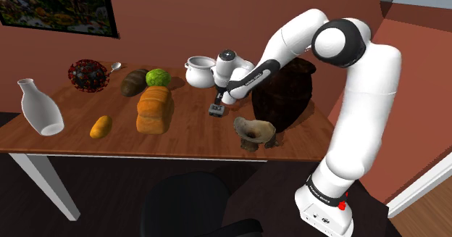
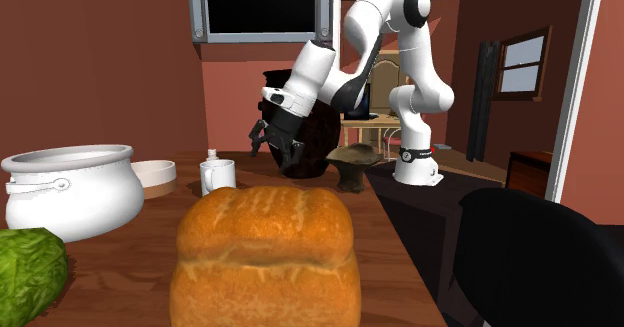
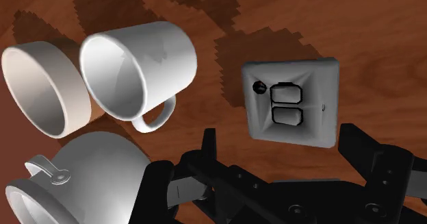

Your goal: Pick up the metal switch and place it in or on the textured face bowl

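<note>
Outstretched arm (image 1: 366, 98); gripper (image 2: 275, 145) spread apart

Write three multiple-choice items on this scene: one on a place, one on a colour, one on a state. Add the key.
1. The switch lies: A on the table, below the end effector; B in a drawer; C on a shelf.
2. The mug beside it is: A green; B white; C red.
3. The end effector is: A shut on a pen; B shut on nothing; C open.
Key: 1 A, it lies flat on the wood; 2 B, plainly white; 3 C, its jaws stand apart, clasping nothing.
</note>
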Robot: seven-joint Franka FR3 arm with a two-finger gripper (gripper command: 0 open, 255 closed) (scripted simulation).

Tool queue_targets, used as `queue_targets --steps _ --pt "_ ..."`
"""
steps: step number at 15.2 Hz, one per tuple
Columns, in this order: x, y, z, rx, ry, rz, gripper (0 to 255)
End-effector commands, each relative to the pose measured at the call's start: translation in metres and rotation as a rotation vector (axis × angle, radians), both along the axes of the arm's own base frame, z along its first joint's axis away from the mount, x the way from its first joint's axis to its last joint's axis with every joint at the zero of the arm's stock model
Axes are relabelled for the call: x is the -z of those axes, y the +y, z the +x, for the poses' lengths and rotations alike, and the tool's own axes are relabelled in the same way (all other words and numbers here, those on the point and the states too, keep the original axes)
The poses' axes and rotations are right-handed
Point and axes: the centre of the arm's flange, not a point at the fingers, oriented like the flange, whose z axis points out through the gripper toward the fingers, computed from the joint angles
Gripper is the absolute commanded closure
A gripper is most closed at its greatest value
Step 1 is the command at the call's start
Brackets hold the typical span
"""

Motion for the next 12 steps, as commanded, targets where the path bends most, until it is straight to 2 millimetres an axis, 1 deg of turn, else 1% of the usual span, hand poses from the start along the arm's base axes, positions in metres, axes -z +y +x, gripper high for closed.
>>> queue_targets --steps 1,8,9,12 --pt "0.016 -0.003 0.019 -0.030 -0.008 -0.023 0" --pt "0.049 -0.015 0.031 -0.030 -0.008 -0.023 0" --pt "0.052 -0.016 0.033 -0.030 -0.008 -0.023 0" --pt "0.052 -0.016 0.033 -0.030 -0.008 -0.023 0"
